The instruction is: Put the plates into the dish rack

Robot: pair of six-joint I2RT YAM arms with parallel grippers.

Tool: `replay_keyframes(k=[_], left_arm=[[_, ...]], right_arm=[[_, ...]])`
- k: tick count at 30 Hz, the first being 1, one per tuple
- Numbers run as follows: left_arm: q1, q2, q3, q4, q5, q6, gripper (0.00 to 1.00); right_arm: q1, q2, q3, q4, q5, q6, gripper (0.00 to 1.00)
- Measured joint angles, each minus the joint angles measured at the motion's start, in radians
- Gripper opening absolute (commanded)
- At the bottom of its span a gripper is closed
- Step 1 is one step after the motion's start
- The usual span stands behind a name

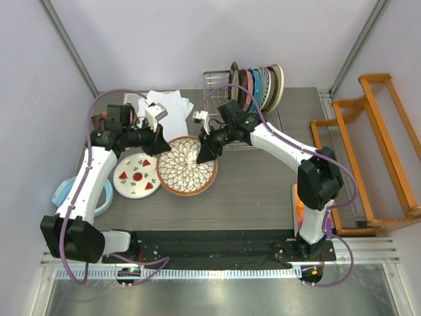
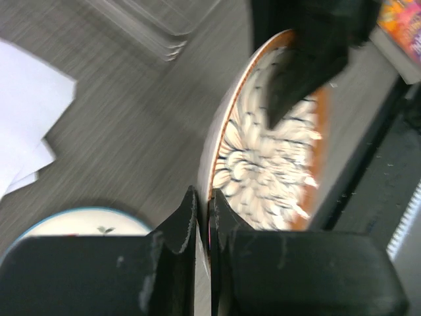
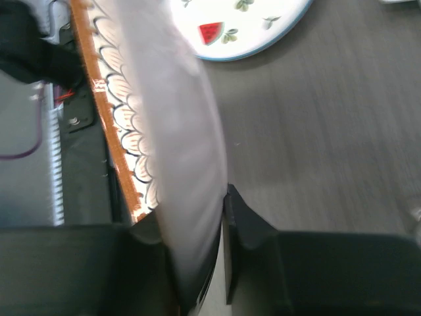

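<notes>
**Top external view:** fixed high over the table's point(image 1: 263, 197) near edge, looking down on the whole surface.
**Left wrist view:** close behind the left claw point(image 2: 202, 197), facing along the petal-pattern plate point(image 2: 270, 164).
**Right wrist view:** closer still behind the right claw point(image 3: 191, 210), at that plate's opposite rim.
All three views share this plate.

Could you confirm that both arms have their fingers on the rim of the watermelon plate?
Not quite: the left fingers and right fingers are on the rim of the petal plate; the watermelon plate lies untouched beside it, as the top view shows.
</notes>
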Motion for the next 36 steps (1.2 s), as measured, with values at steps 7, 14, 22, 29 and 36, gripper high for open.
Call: replay_keyframes(k=[7,14,22,29,36], left_arm=[[-0.012,0.005,-0.011,0.053,0.001,-0.014,0.32],[0.016,-0.008,-0.090,0.225,-0.252,-0.165,0.86],[0.067,-0.072,-0.143,0.515,-0.519,-0.233,0.91],[0.067,-0.016,-0.167,0.647,-0.528,-0.239,0.90],[0.067,0.073,-0.167,0.677,-0.494,-0.275,0.89]], right_arm=[[-0.014,-0.001,0.016,-0.012,0.087,0.071,0.01],[-0.054,-0.003,0.090,-0.097,0.211,0.110,0.01],[-0.194,0.152,0.558,-0.151,0.414,0.231,0.01],[-0.216,0.255,0.715,-0.013,0.923,0.219,0.01],[-0.087,0.413,0.735,0.216,1.492,0.098,0.01]])
